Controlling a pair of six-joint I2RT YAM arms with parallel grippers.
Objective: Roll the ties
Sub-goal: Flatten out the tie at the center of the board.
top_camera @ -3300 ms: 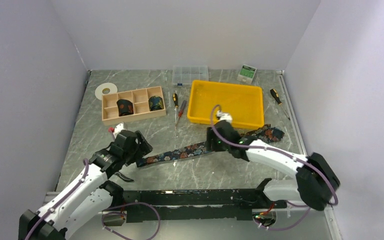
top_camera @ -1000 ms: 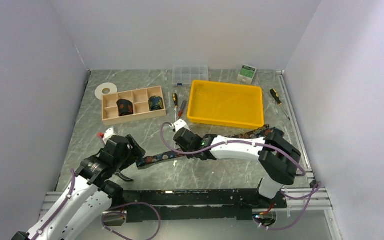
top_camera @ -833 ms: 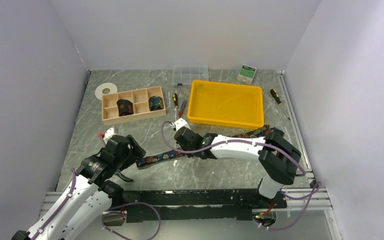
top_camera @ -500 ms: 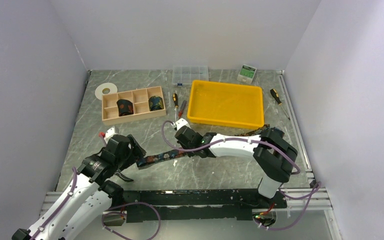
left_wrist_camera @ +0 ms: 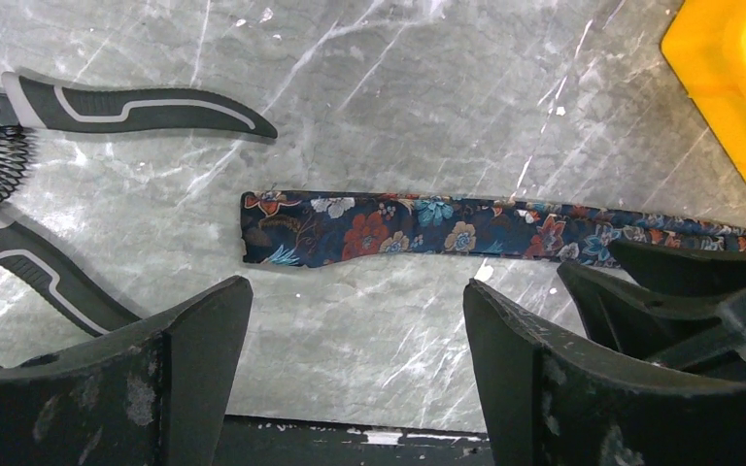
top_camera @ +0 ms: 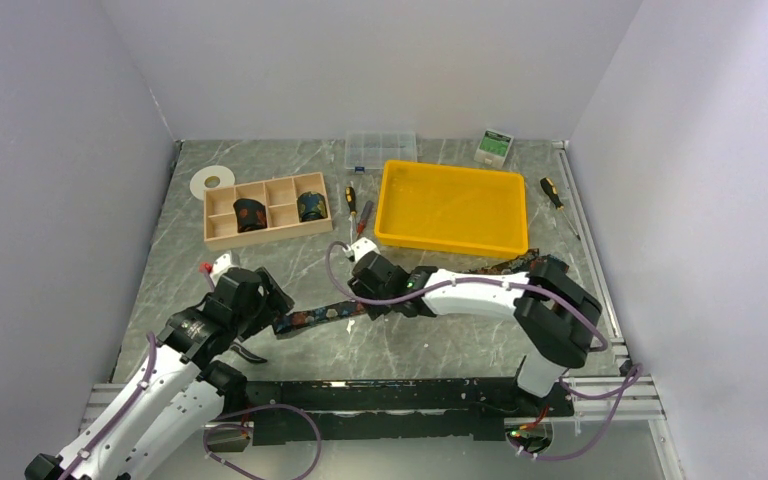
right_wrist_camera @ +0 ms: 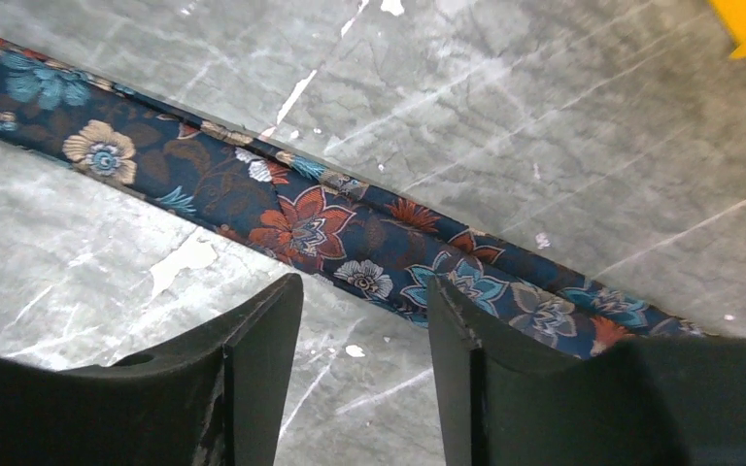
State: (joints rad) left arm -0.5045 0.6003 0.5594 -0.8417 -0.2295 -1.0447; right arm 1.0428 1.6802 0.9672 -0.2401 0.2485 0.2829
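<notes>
A dark floral tie (top_camera: 325, 313) lies flat as a long strip across the marble table, from near my left gripper to the yellow tray's front right corner. Its narrow end shows in the left wrist view (left_wrist_camera: 350, 229); its middle shows in the right wrist view (right_wrist_camera: 301, 221). My left gripper (left_wrist_camera: 355, 301) is open and empty, just short of the tie's end. My right gripper (right_wrist_camera: 364, 291) is open and empty, low over the tie's near edge. Two rolled ties (top_camera: 250, 213) (top_camera: 310, 206) sit in the wooden box (top_camera: 222, 238).
Black-handled pliers (left_wrist_camera: 49, 184) lie left of the tie's end. The yellow tray (top_camera: 452, 207) stands behind the tie. Screwdrivers (top_camera: 355, 212), a clear parts box (top_camera: 380, 150), a tape roll (top_camera: 212, 181), a small green-and-white box (top_camera: 495, 146) and another screwdriver (top_camera: 552, 194) lie further back.
Since 3.3 s ago my right gripper has moved left along the tie toward its narrow end, and the left arm has drawn back a little. Over the last second almost nothing moved except my right gripper, which is opening.
</notes>
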